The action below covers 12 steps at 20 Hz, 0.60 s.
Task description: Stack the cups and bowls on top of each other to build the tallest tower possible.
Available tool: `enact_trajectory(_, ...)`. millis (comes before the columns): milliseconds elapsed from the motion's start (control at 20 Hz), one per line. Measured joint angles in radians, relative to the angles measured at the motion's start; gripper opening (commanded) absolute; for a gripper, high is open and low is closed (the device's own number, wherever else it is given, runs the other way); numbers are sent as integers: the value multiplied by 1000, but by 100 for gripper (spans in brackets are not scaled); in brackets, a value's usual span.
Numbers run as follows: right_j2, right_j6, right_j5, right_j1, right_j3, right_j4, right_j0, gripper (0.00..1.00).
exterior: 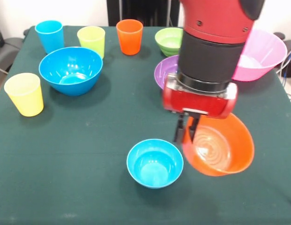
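Observation:
My gripper (186,135) hangs low over the table, shut on the left rim of the orange bowl (220,147), which is tilted with its opening facing the camera. Just left of it the small light-blue bowl (154,163) sits upright on the cloth. The deep blue bowl (70,69) stands at the left. The purple bowl (165,71) and the large pink bowl (260,54) are partly hidden behind the arm. A green bowl (167,40) rests at the back. Four cups stand apart: blue (49,35), lime green (91,41), orange (129,36), yellow (24,93). No tower stands.
A dark green cloth (89,154) covers the table. The red and black arm (215,47) fills the upper right and blocks part of the back row. A dark chair (7,49) shows past the left edge.

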Motion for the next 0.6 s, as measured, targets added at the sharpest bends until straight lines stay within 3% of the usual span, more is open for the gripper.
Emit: enact_trajectory(600, 13, 0, 18, 0, -61, -9, -34, 0)
